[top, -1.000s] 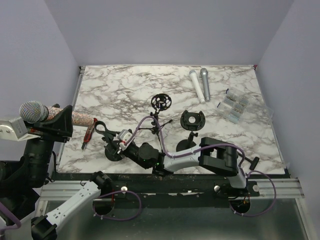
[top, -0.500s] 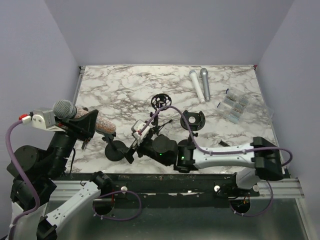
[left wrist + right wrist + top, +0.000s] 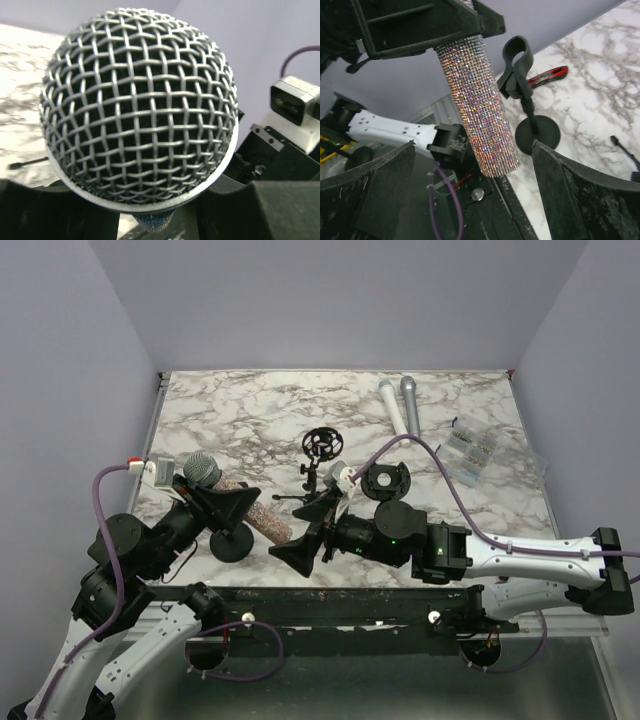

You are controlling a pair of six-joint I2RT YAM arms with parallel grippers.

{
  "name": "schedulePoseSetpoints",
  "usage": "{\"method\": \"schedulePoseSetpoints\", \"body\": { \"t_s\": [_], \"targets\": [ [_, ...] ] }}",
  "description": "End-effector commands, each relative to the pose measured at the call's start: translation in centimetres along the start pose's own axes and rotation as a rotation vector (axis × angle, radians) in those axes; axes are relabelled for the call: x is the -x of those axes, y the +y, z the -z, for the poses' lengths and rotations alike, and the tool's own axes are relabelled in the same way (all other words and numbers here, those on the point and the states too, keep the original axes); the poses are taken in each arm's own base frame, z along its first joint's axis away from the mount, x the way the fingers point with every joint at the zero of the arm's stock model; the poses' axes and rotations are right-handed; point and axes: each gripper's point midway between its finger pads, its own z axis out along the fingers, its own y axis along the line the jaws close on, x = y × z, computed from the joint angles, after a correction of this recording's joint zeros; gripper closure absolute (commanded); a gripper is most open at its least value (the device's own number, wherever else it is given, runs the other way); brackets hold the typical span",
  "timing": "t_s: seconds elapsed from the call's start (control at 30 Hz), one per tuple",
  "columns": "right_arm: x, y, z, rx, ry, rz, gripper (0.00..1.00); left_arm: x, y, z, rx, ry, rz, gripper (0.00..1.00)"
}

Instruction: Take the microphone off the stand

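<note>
The microphone has a silver mesh head (image 3: pixel 200 470) and a glittery body (image 3: pixel 270 523). My left gripper (image 3: pixel 235 508) is shut on the body just below the head and holds it tilted, clear of the stand. The head fills the left wrist view (image 3: pixel 140 105), with the left gripper (image 3: pixel 155 215) under it. The black stand's round base (image 3: pixel 228 543) sits on the table; its empty clip (image 3: pixel 515 62) stands upright beside the microphone body (image 3: pixel 477 110). My right gripper (image 3: pixel 305 537) is wide open, and in the right wrist view (image 3: pixel 477 197) the body's lower end hangs between its fingers without touching them.
A white microphone (image 3: pixel 392 412) and a grey one (image 3: pixel 410 405) lie at the back. A black ring mount (image 3: pixel 322 443) and a round black holder (image 3: pixel 385 482) stand mid-table. A clear bag of parts (image 3: pixel 468 452) lies at right. A red-handled tool (image 3: pixel 547 76) lies behind the stand.
My left arm has swung the microphone down and rightward, from the far left to over the left part of the table. My right gripper has moved right, away from the stand base, and now faces the microphone's lower end.
</note>
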Motion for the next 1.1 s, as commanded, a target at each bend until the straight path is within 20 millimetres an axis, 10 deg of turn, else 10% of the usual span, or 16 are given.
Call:
{"method": "schedulePoseSetpoints", "body": {
  "t_s": [0.0,0.67,1.07],
  "targets": [
    [-2.6,2.1,0.3,0.107,0.09,-0.084,0.04,-0.6,-3.4,0.0,-0.179,0.032,0.139,1.0],
    [-2.9,1.7,0.3,0.107,0.052,-0.105,0.66,-2.7,-3.7,-0.2,-0.203,0.114,0.222,0.97],
    [-1.7,1.4,0.4,0.087,0.009,-0.088,0.73,-1.7,-2.6,1.2,-0.142,0.059,0.171,0.05]
  ]
}}
